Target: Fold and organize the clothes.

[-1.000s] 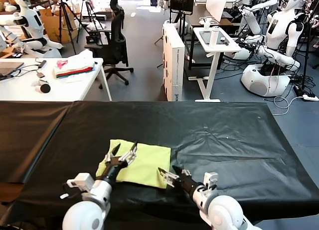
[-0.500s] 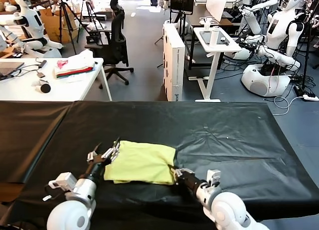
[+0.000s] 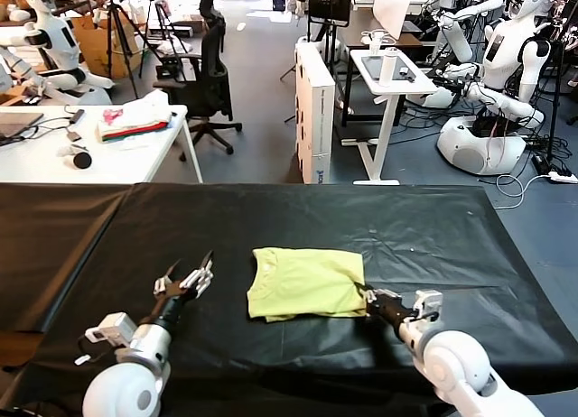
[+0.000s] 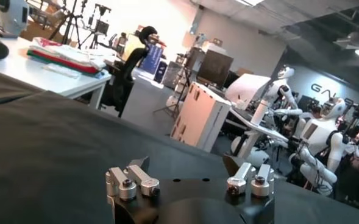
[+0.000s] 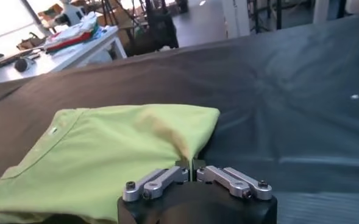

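Folded T-shirt (image 3: 305, 282) flat mid-worktop (image 3: 433, 227). Right pincer (image 3: 369, 300) clamped on shirt's right edge; fingertips hidden in fabric. Left pincer (image 3: 187, 279) wide, holding nothing, left of shirt, apart.

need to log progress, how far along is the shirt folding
Done: the T-shirt lies folded into a compact rectangle on the black table. In hand: the right gripper is shut on the shirt's near right corner. The left gripper is open, apart from the shirt. Left: releasing it, and perhaps a final placement.
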